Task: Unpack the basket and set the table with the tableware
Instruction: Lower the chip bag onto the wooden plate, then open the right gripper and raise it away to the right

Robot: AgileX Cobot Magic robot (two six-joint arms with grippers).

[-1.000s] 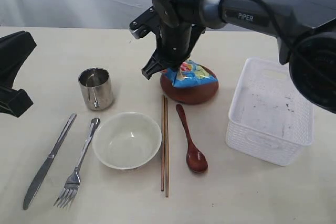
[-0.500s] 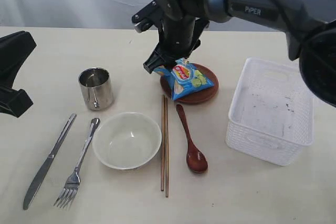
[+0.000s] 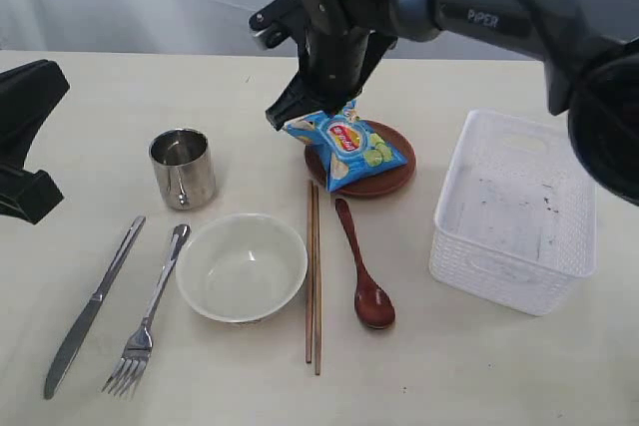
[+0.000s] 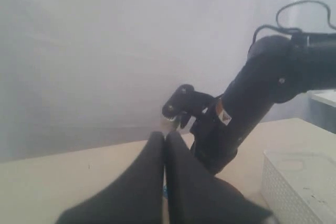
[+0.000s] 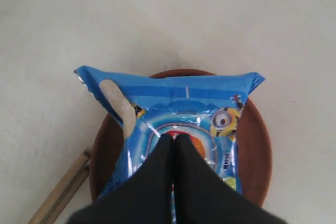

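The blue crisp packet (image 3: 349,147) (image 5: 178,108) lies flat on the round brown plate (image 3: 379,185) (image 5: 257,145). My right gripper (image 3: 283,119) (image 5: 174,139) hangs just above it, shut, with nothing between the fingers. The white basket (image 3: 499,276) stands empty at the right. On the table (image 3: 449,376) lie the steel cup (image 3: 184,169), white bowl (image 3: 242,268), chopsticks (image 3: 313,276), wooden spoon (image 3: 361,271), fork (image 3: 152,311) and knife (image 3: 90,308). My left gripper (image 4: 165,136) is shut and empty, raised at the far left.
The left arm's black body (image 3: 25,137) sits at the table's left edge beside the cup. The right arm (image 4: 262,93) reaches in from the upper right, over the plate. A pale curtain hangs behind the table.
The packet left my right gripper and dropped flat onto the plate. The gripper shut again and rose slightly. The left arm has not moved.
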